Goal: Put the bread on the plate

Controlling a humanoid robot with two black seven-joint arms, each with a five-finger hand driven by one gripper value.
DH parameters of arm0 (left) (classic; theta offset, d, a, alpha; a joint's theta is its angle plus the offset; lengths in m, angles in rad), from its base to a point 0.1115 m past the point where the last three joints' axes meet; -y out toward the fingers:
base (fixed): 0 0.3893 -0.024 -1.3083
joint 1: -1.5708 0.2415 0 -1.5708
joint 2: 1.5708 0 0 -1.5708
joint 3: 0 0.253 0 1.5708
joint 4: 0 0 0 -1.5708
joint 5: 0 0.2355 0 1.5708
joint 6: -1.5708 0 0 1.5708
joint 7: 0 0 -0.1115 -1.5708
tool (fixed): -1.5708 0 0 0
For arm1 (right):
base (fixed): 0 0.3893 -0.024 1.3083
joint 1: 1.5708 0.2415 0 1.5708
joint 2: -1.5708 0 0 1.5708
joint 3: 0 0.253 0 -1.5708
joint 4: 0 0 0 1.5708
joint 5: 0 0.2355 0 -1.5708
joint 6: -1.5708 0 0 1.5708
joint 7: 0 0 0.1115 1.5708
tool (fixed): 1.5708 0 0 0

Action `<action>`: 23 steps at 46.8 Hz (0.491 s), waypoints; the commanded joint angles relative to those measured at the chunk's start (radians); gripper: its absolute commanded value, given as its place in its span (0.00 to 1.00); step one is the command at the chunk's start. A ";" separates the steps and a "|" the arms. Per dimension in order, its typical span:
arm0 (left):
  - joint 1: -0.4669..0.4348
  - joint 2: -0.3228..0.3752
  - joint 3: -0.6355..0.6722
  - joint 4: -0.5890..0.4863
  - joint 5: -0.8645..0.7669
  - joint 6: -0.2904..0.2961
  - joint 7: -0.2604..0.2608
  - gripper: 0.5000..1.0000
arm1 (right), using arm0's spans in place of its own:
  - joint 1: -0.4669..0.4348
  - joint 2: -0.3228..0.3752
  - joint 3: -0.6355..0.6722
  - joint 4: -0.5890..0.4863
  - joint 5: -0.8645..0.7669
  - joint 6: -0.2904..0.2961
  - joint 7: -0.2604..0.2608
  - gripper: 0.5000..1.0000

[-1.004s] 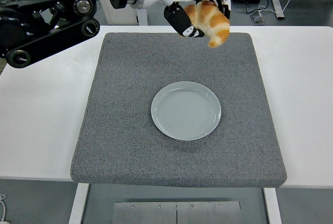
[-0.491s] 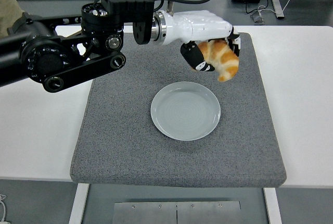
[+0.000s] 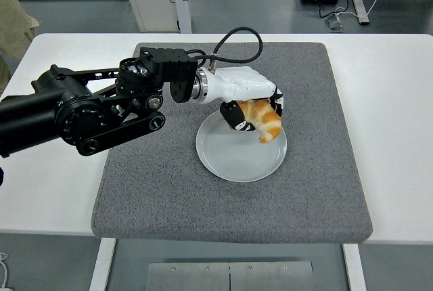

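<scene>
My left hand [image 3: 254, 112], white with black fingers, is shut on a golden croissant [image 3: 262, 120]. It holds the bread just over the upper right part of the pale grey-blue plate [image 3: 233, 159], which lies in the middle of the grey mat [image 3: 169, 189]. I cannot tell whether the croissant touches the plate. The black left arm reaches in from the left edge. My right arm is out of view.
The grey mat covers most of the white table [image 3: 392, 101]. A person's beige clothing [image 3: 13, 27] shows at the upper left edge. Cables and furniture legs lie on the floor beyond the table's far edge.
My left hand has come down and toward me with the croissant, from above the mat's far edge to just over the plate. The arm has lowered with it.
</scene>
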 commanded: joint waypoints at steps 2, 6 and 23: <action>0.015 -0.023 0.000 0.007 0.004 0.004 -0.001 0.00 | 0.000 0.000 0.000 0.000 0.000 0.000 0.000 1.00; 0.032 -0.024 0.000 0.019 0.018 0.004 -0.001 0.00 | 0.000 0.000 0.000 0.000 0.000 0.000 0.000 1.00; 0.112 -0.024 0.000 0.062 0.076 0.007 -0.001 0.00 | 0.000 0.000 0.000 0.000 0.000 0.000 0.000 1.00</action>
